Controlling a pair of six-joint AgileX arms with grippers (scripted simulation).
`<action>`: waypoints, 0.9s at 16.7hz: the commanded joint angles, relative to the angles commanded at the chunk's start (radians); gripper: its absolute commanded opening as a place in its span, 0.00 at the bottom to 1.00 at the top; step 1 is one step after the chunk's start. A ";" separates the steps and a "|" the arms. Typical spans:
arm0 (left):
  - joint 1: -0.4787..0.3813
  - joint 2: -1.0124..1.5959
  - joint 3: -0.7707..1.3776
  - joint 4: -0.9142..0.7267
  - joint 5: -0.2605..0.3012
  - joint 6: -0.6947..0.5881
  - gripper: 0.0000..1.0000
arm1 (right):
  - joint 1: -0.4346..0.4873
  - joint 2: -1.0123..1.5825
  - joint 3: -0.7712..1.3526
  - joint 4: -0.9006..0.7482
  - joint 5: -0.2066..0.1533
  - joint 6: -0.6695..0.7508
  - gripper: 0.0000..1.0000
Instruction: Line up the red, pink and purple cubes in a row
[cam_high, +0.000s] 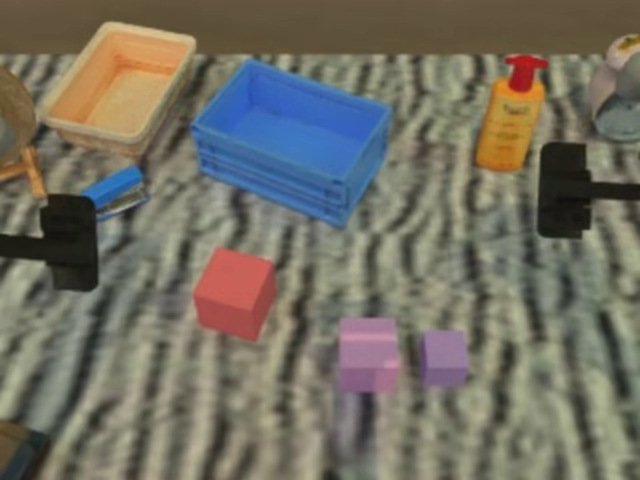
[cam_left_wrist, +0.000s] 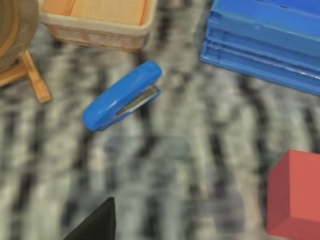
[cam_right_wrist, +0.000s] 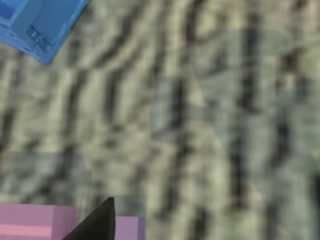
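Red cube, pink cube and purple cube are resting on the worktop, pink just beside purple. Left gripper and right gripper are hovering apart; finger spacing cannot be determined.

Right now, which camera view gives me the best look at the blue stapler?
The left wrist view: the blue stapler lies whole and unobstructed on the striped cloth, its metal underside visible. In the top view it is partly hidden behind the left gripper, near the wicker basket. The right wrist view does not show it.
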 joint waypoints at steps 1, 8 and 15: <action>-0.021 0.108 0.063 -0.056 0.002 -0.007 1.00 | -0.036 -0.104 -0.083 0.045 0.003 -0.038 1.00; -0.160 0.799 0.485 -0.415 0.012 -0.054 1.00 | -0.278 -0.772 -0.644 0.374 -0.032 -0.275 1.00; -0.253 1.166 0.838 -0.602 0.003 -0.085 1.00 | -0.417 -1.136 -0.960 0.646 -0.132 -0.399 1.00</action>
